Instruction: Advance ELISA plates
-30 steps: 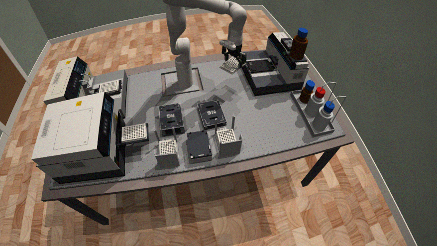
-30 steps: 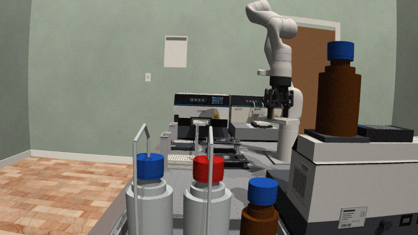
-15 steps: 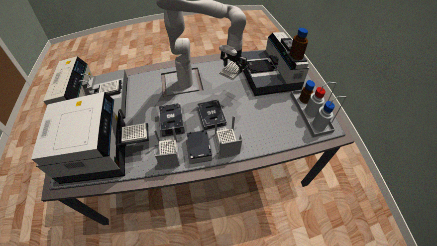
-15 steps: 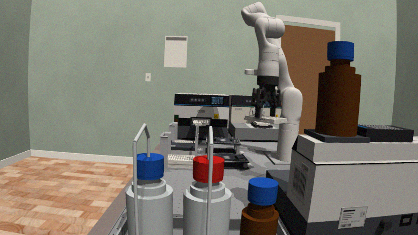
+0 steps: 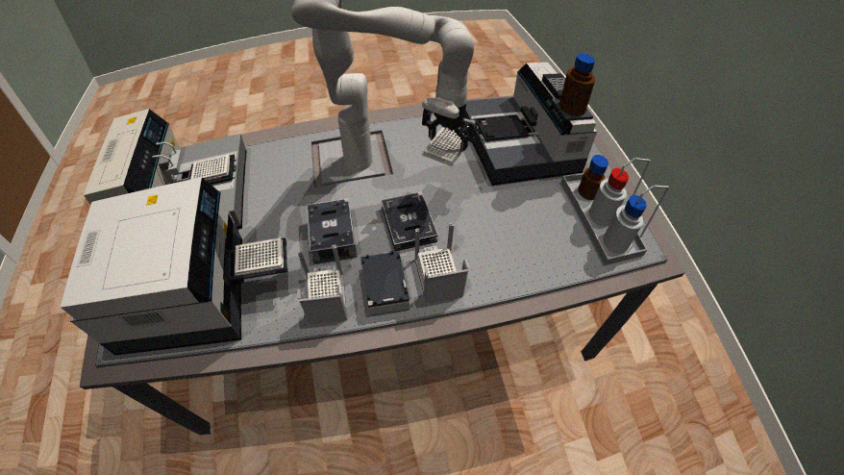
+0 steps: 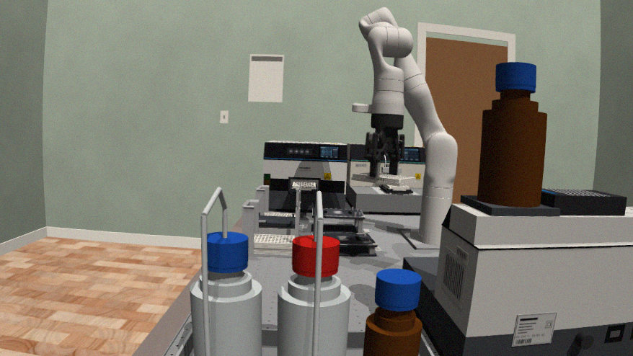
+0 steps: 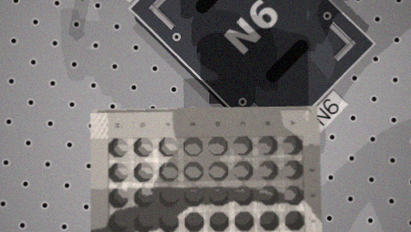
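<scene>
My gripper is shut on a white well plate and holds it level, high above the deck, just left of the right-hand instrument's empty dark nest. In the exterior view the gripper hangs straight down with the plate under it. The wrist view shows the plate filling the lower half, with the N6 nest on the deck far below it. I cannot read the plate's label. One plate lies on the big left instrument's tray, another on the back-left instrument.
The RG nest and the N6 nest stand mid-deck, both bare. Two stack racks with plates flank a dark empty nest at the front. A bottle tray stands at the right edge.
</scene>
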Action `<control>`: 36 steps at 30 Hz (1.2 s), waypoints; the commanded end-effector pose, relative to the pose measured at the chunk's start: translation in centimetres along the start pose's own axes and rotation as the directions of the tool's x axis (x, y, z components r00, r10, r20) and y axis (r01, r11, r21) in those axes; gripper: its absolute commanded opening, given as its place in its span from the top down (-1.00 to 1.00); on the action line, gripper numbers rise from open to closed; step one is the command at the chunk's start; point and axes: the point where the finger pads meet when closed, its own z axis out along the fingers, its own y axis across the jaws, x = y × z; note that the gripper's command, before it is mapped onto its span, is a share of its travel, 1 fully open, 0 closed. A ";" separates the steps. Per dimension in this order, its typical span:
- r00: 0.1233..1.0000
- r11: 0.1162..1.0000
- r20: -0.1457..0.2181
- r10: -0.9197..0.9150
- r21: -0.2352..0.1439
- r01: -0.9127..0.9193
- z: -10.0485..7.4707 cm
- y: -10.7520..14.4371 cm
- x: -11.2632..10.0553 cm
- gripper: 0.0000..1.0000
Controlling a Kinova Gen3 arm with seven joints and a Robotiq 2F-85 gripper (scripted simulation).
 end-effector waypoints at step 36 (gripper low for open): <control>0.973 0.973 0.001 -0.233 0.003 0.233 0.0 -0.8 11.0 -0.88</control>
